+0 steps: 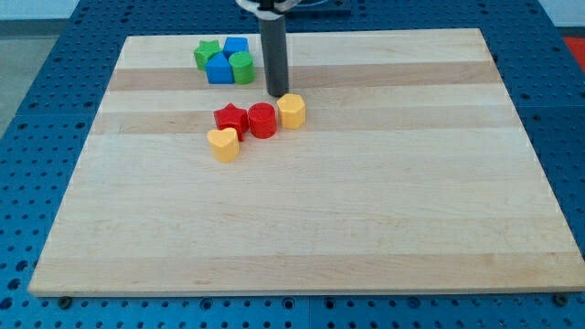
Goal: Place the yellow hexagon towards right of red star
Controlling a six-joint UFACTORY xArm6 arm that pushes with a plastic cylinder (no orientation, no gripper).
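Note:
The yellow hexagon (292,110) lies on the wooden board, just right of a red cylinder (262,120). The red star (230,119) lies left of that cylinder, so the three form a row: star, cylinder, hexagon. My tip (277,94) is down on the board just above and left of the yellow hexagon, close to its upper left edge. A yellow heart-shaped block (224,143) sits just below the red star.
A cluster near the view's top left holds a green star (207,53), a blue cube (237,46), a blue block (219,68) and a green cylinder (242,66). The wooden board (366,210) rests on a blue perforated table.

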